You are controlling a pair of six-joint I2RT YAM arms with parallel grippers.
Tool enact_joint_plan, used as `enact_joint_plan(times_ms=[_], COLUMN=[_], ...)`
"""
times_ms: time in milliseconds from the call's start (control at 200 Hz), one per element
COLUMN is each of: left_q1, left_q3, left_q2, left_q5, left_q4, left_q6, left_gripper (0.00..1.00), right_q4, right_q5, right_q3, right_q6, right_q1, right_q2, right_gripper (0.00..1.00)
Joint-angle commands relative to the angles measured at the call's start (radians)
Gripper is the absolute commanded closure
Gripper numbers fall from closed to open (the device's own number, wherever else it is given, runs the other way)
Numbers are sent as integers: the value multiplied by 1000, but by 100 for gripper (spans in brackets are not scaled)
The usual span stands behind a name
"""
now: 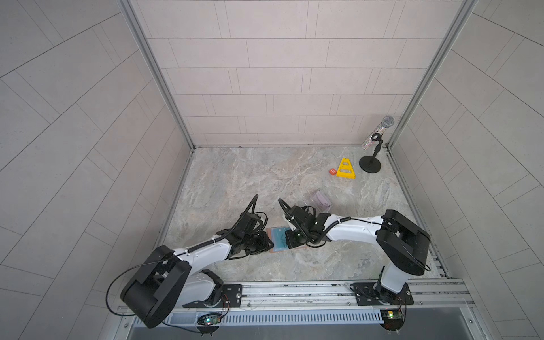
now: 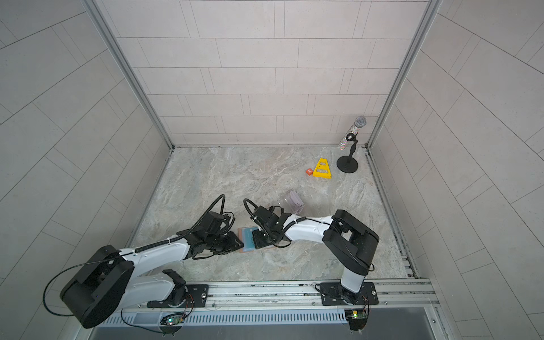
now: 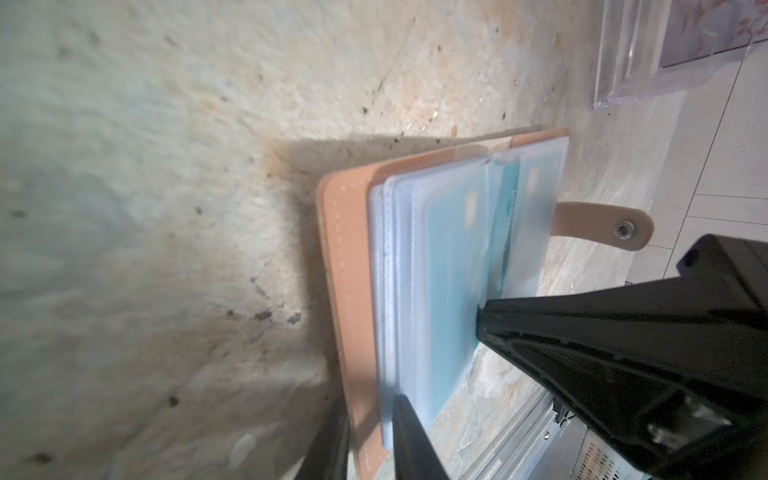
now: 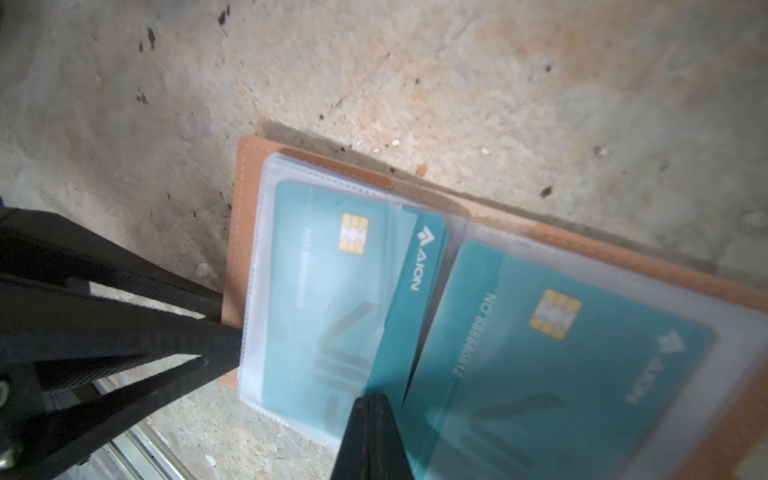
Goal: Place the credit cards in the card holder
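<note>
The tan-pink card holder lies open on the marble table between both arms. My left gripper is shut on its outer edge, with the leather cover and clear sleeves between the fingers. A teal credit card sits mostly inside the left page's sleeve, its logo end uncovered near the spine. My right gripper is shut on that card's edge. Another teal card lies sleeved on the right page. Pale lilac cards stand in a clear acrylic stand just behind the right arm.
At the back right stand a yellow triangular piece, a small orange block and a glittery microphone on a black stand. The snap tab sticks out from the holder. A metal rail runs along the front edge.
</note>
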Motion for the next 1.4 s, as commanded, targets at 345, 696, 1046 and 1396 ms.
enact_joint_plan(times_ms=[345, 696, 1046, 1396], left_q1=[-12, -13, -13, -13], left_q3=[-31, -30, -29, -27], left_q2=[28, 39, 52, 51], left_q5=[-84, -83, -81, -84], left_q4=[-158, -159, -156, -158], left_q6=[18, 27, 32, 32], left_gripper=[74, 74, 74, 74], right_q4=[-121, -127, -60, -72], right_q5=[157, 109, 22, 45], right_q3=[-3, 27, 36, 37], right_q6=[-10, -24, -9, -12], right_q1=[7, 9, 18, 18], right_q2=[-93, 2, 46, 22], right_gripper=[100, 100, 100, 100])
